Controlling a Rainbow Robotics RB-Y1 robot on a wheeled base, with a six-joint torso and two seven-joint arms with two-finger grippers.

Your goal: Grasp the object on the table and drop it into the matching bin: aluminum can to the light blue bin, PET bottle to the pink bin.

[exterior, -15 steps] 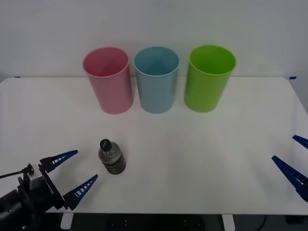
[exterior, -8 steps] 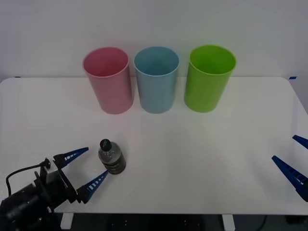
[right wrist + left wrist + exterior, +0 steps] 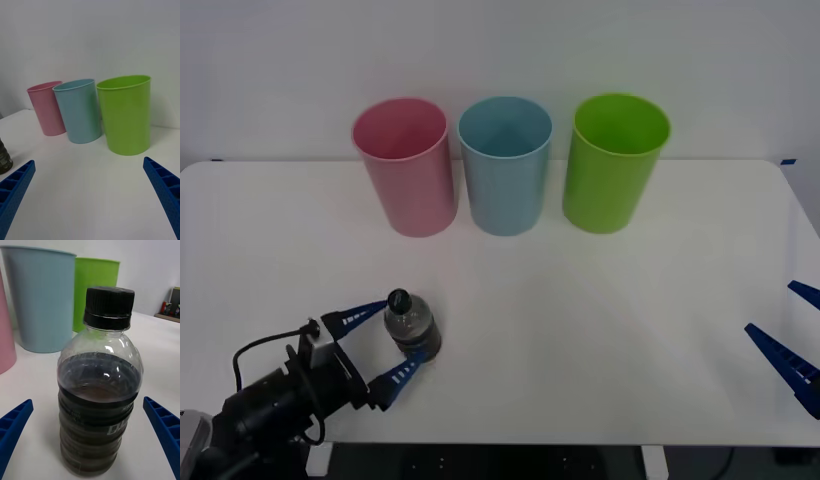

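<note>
The PET bottle point(image 3: 412, 328), small and clear with a black cap and dark lower body, stands upright on the white table point(image 3: 600, 340) at the front left. My left gripper point(image 3: 398, 333) is open, one blue finger on each side of the bottle point(image 3: 99, 390), with a gap to both fingers point(image 3: 165, 427). The pink bin point(image 3: 405, 165) and the light blue bin point(image 3: 505, 165) stand side by side at the back of the table. My right gripper point(image 3: 770, 308) hangs open at the table's right edge, holding nothing.
A green bin point(image 3: 615, 160) stands to the right of the light blue bin. The right wrist view shows the pink bin point(image 3: 47, 108), the light blue bin point(image 3: 78, 110) and the green bin point(image 3: 125, 114) in a row. Bare tabletop lies between bottle and bins.
My left gripper has moved forward and to the right, from short of the bottle to having its open fingers on either side of it. The bottle and right arm have not moved.
</note>
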